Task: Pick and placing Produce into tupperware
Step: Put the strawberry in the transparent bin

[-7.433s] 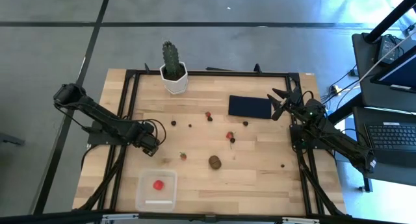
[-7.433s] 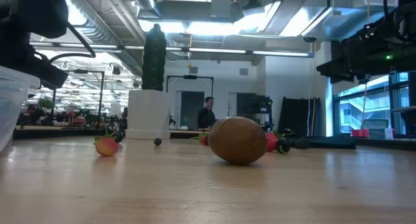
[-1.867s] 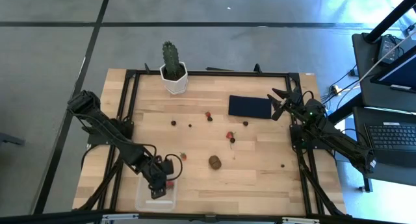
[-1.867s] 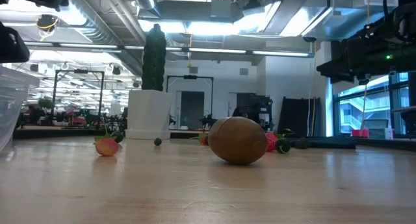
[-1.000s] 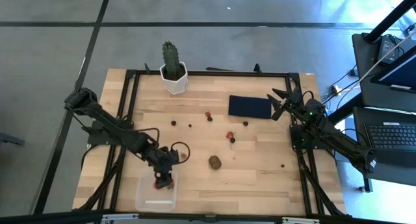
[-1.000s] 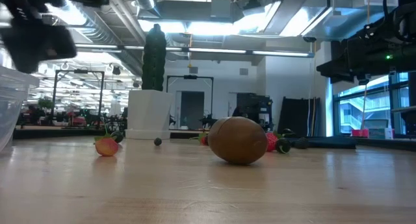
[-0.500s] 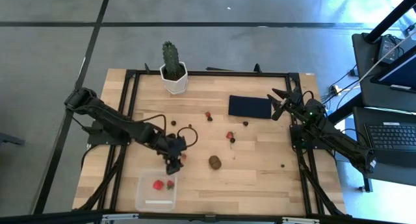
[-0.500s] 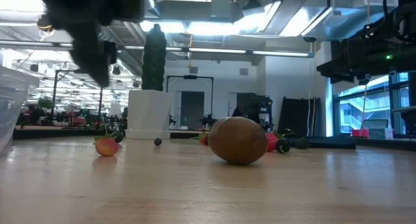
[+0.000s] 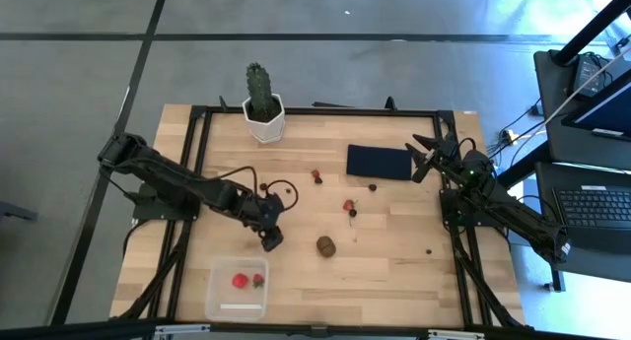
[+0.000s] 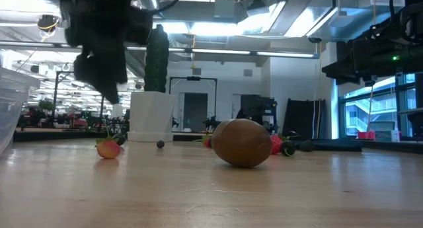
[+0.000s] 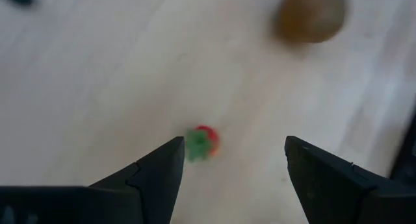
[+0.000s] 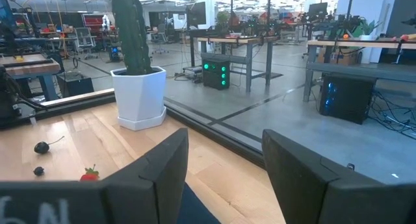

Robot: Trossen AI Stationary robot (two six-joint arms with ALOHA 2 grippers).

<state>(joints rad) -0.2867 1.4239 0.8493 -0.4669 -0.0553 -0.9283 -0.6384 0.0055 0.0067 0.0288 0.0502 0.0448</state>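
My left gripper (image 9: 268, 241) hangs open above the table, slanting down, just past the tupperware's far rim. A small red strawberry with a green top (image 11: 203, 141) lies on the wood below and ahead of its fingers, untouched. The brown kiwi (image 9: 325, 245) lies to the right of it. The clear tupperware (image 9: 219, 303) stands near the front edge with two red strawberries (image 9: 240, 280) inside. More strawberries (image 9: 348, 206) and dark berries (image 9: 263, 186) lie scattered mid-table. My right gripper (image 9: 422, 155) waits open at the far right.
A green cactus in a white pot (image 9: 262, 108) stands at the far edge. A flat navy rectangle (image 9: 379, 162) lies at the far right beside my right gripper. A lone dark berry (image 9: 428, 250) sits near the right rail. Bare wood lies around the kiwi.
My left gripper has gone from over the tupperware's far rim toward the table's right side, and now hangs above the loose strawberry. Its wrist has rolled a little on the way. Two strawberries now show in the box.
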